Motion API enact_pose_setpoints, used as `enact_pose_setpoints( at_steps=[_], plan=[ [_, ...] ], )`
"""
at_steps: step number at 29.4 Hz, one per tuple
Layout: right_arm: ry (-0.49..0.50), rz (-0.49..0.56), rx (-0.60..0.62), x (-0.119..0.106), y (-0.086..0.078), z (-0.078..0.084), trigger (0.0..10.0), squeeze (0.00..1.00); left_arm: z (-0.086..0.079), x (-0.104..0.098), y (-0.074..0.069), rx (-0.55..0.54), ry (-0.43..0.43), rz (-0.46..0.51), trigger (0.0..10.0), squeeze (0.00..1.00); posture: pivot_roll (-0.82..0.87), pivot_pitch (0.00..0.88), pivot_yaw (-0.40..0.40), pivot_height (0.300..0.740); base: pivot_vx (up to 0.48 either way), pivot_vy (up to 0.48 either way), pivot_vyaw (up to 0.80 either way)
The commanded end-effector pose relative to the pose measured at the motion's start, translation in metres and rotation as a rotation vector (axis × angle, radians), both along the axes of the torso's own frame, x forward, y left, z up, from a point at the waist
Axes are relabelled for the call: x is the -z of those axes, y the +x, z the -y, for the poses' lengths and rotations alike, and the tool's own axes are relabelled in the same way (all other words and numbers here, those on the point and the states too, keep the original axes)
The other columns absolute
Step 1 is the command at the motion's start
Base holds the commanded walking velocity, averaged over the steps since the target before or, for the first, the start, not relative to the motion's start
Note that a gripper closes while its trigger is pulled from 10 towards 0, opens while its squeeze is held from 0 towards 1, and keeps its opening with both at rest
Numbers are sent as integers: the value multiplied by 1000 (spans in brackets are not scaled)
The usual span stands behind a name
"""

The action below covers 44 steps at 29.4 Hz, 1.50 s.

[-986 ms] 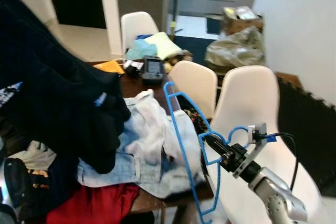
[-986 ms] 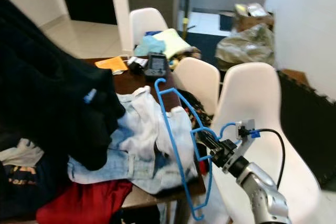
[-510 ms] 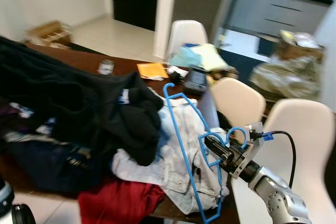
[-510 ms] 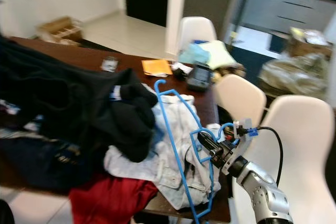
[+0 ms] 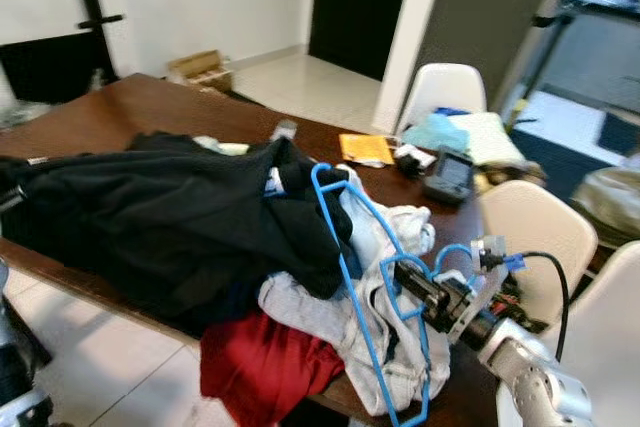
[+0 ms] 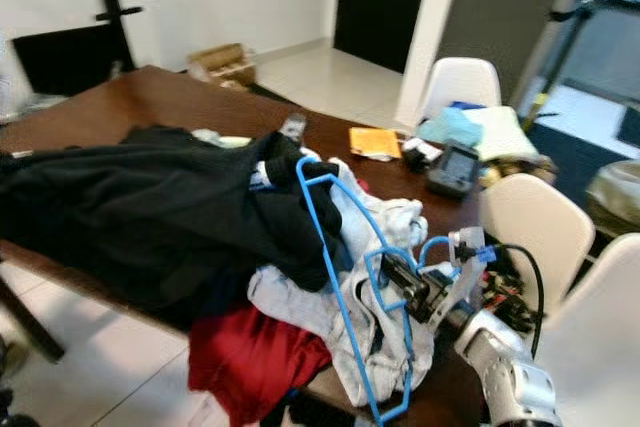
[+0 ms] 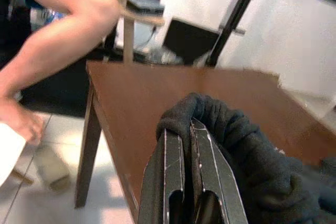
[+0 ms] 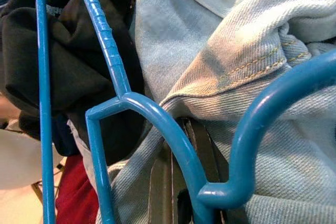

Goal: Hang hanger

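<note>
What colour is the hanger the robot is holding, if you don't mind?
Blue; the hanger shows best in the right wrist view.

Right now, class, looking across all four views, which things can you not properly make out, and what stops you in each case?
- Rail or hook for the blue plastic hanger: nothing in the eye views can be told to be one.
- Right gripper: in the right wrist view the hanger crosses its fingers; light blue denim garment blocks beyond.
- Left gripper: black fabric hides what is ahead.
- Dark handheld device: too small to identify.
</note>
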State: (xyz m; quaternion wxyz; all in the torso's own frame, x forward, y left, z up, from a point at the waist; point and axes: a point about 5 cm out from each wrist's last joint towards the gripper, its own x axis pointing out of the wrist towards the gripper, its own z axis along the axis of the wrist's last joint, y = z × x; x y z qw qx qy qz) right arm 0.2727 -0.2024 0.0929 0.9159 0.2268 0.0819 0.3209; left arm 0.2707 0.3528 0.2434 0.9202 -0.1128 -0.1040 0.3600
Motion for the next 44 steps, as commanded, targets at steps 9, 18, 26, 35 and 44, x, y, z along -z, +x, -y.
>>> enact_pose_setpoints(
  at_steps=[9, 18, 26, 35, 44],
  plan=[
    [26, -54, 67, 4, 4, 3, 10000, 0, -11, -65, 7, 55, 139, 169, 10000, 0, 162, 0, -88, 740, 0, 0, 0],
    [28, -58, 67, 2, 6, 3, 10000, 0, -43, -122, -6, -70, 243, 267, 10000, 0, 150, 0, -80, 740, 0, 0, -533],
    [37, -52, 82, -2, 7, 5, 10000, 0, -83, -114, -9, -258, 299, 96, 10000, 0, 139, 0, -78, 740, 0, 0, -100],
    [28, -52, 94, -2, 4, 7, 10000, 0, -65, -68, 33, -39, 277, -30, 10000, 0, 109, 0, -69, 740, 0, 0, 0],
    [21, -55, 94, -2, 2, 5, 10000, 0, -8, -37, 75, 233, 527, -209, 10000, 114, 111, 0, -73, 740, 0, 0, 0]
  ],
)
